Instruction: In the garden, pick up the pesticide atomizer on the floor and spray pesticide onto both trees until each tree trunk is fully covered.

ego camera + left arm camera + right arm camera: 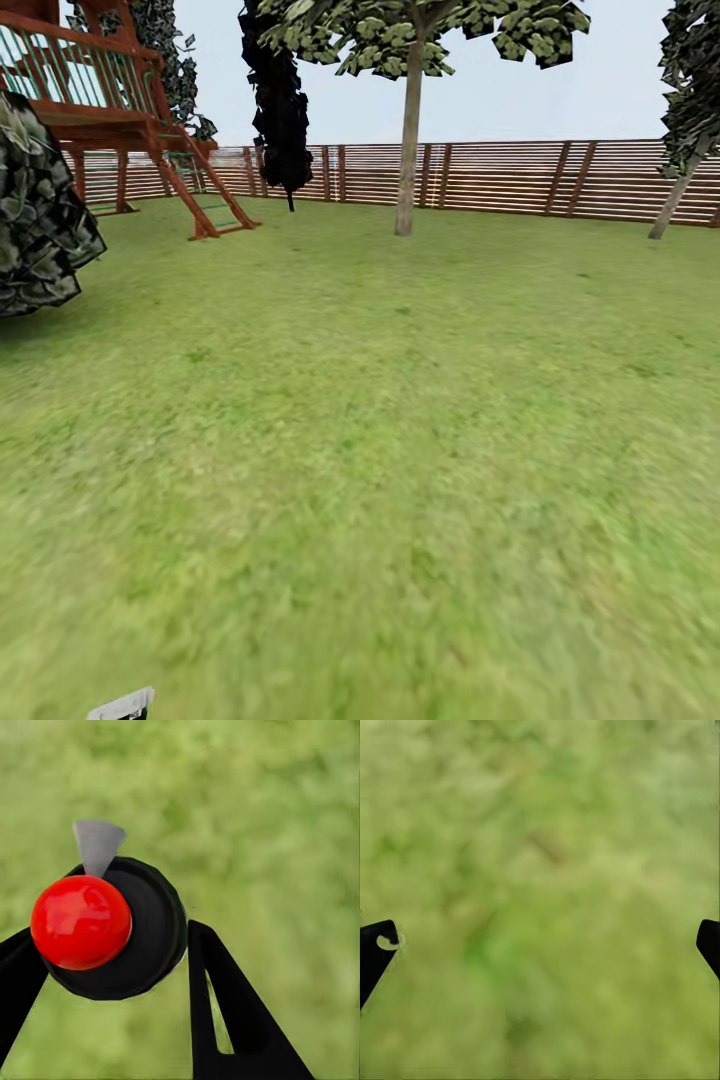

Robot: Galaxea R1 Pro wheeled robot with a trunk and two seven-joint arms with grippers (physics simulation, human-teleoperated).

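In the left wrist view the pesticide atomizer (154, 934) sits end-on between two black fingers: a round black body with a red knob (81, 921) and a grey nozzle (97, 844). My left gripper (116, 934) is shut on it, over blurred grass. My right gripper (545, 937) is open, its fingertips wide apart with only lawn between them. Across the garden lawn (380, 430), one tree stands far ahead with a straight pale trunk (407, 150). A second tree has a leaning pale trunk (675, 195) at the far right. No whitish specks show on either trunk.
A brown slat fence (500, 180) closes the far side. A red-brown play tower with a ladder (150, 120) stands at the back left beside a black conifer (278, 100). A dark leafy shrub (35, 210) crowds the left edge. A small grey piece (122, 706) pokes in at the bottom edge.
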